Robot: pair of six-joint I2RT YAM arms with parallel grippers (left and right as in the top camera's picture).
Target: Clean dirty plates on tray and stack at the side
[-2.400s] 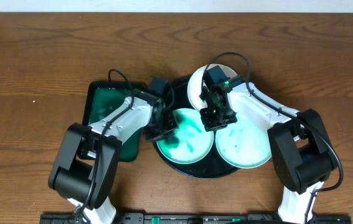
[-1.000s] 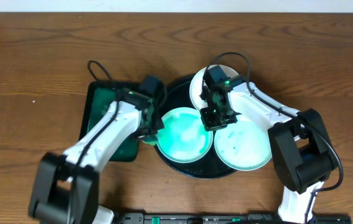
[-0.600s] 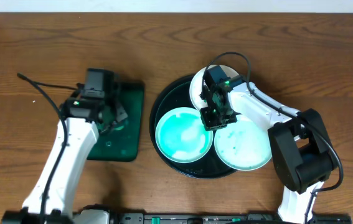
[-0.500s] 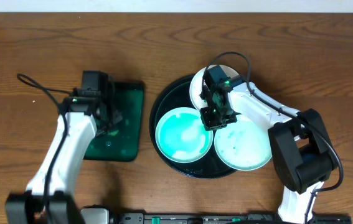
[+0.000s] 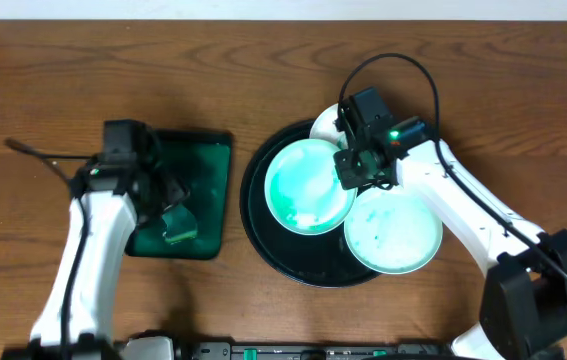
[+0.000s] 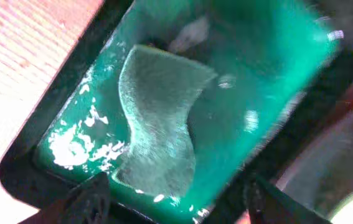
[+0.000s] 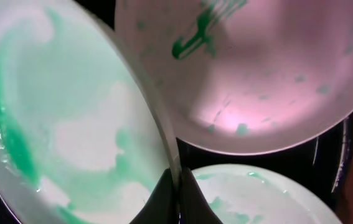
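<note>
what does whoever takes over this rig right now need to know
Left claw: open and empty, over the green cloth lying in the green tray.
Right claw: shut on the rim of the teal-smeared middle plate.
Front plate, speckled green, and rear plate, mostly hidden by the arm, sit on the black tray.
Done: no plate looks clean, none stacked at the side.
Left: wipe all three, then stack them beside the tray.

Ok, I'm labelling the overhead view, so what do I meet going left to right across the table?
Dark green tray → teal-smeared plate → right gripper pinching that plate's rim → speckled plate.
</note>
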